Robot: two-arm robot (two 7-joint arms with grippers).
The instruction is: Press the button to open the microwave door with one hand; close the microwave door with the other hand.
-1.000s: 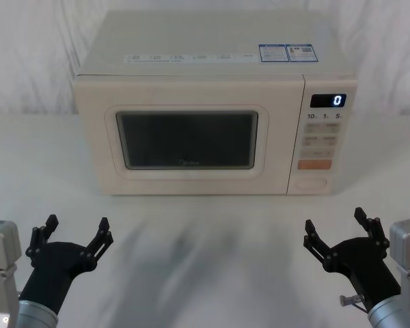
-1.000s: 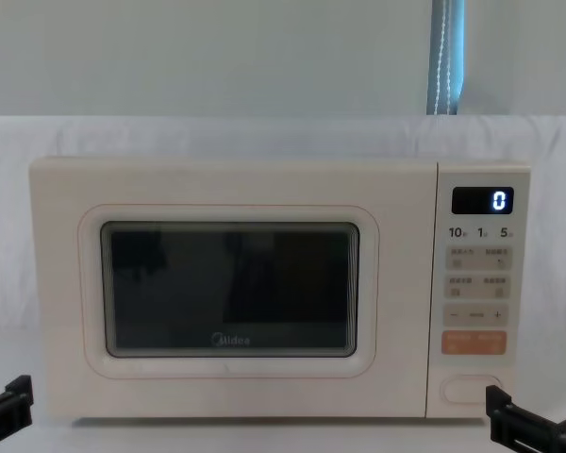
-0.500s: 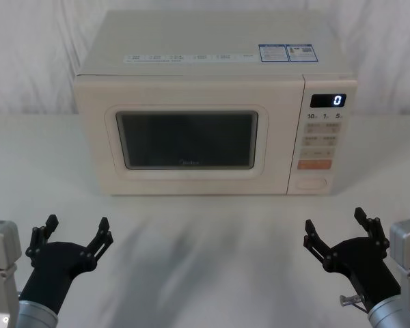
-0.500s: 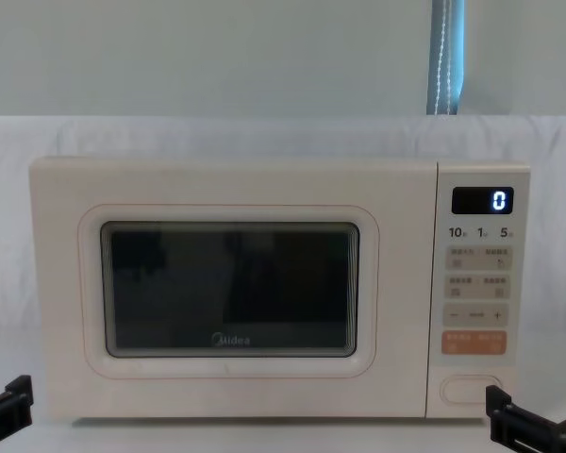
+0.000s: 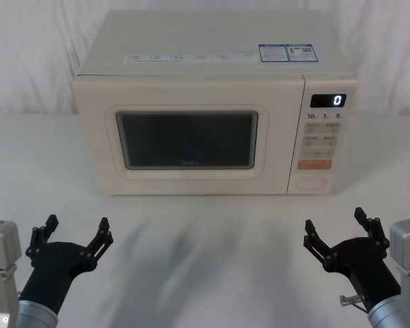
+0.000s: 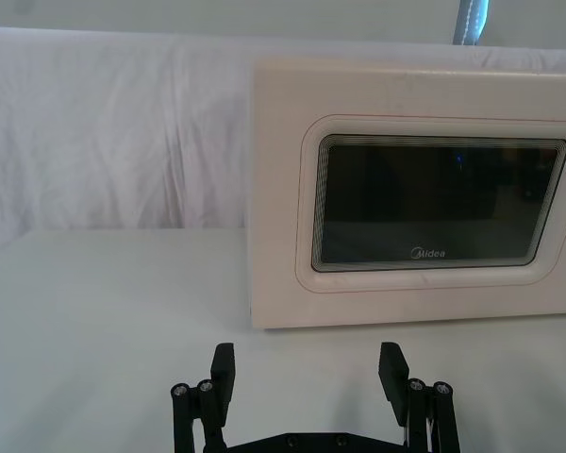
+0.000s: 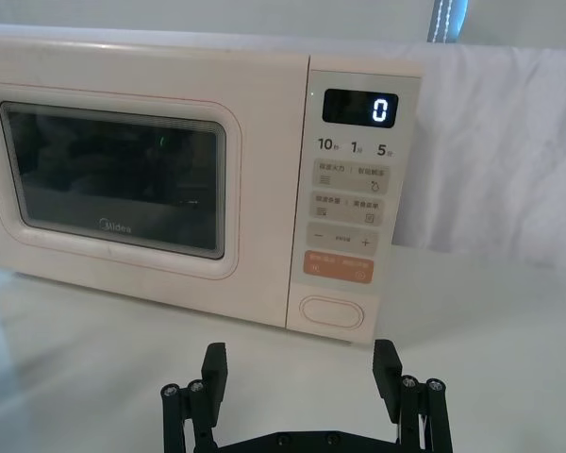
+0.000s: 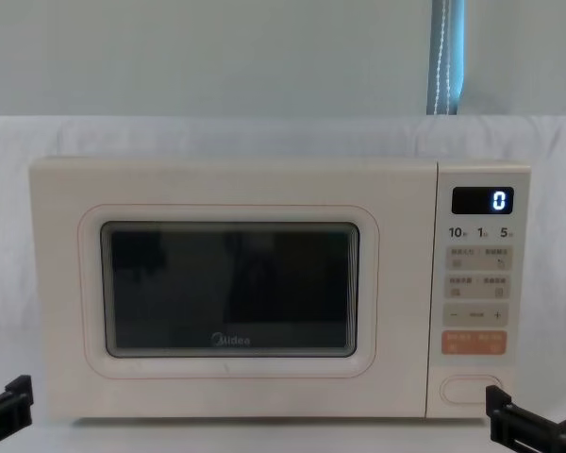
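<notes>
A cream microwave (image 5: 191,48) stands at the back of the white table, its blue display reading 0. The microwave door (image 5: 99,147) with the dark window is shut flush against the front. The wide pill-shaped button (image 5: 311,183) sits at the bottom of the control panel, also clear as the button (image 7: 329,310) in the right wrist view and the button (image 8: 469,389) in the chest view. My left gripper (image 5: 72,237) hovers open near the table's front left. My right gripper (image 5: 339,231) hovers open at the front right, well short of the button. Neither holds anything.
White cloth covers the table (image 5: 205,239) and hangs as a backdrop behind the microwave. A broad bare stretch of table lies between the grippers and the microwave front. A blue-grey strip (image 8: 445,57) hangs on the wall behind.
</notes>
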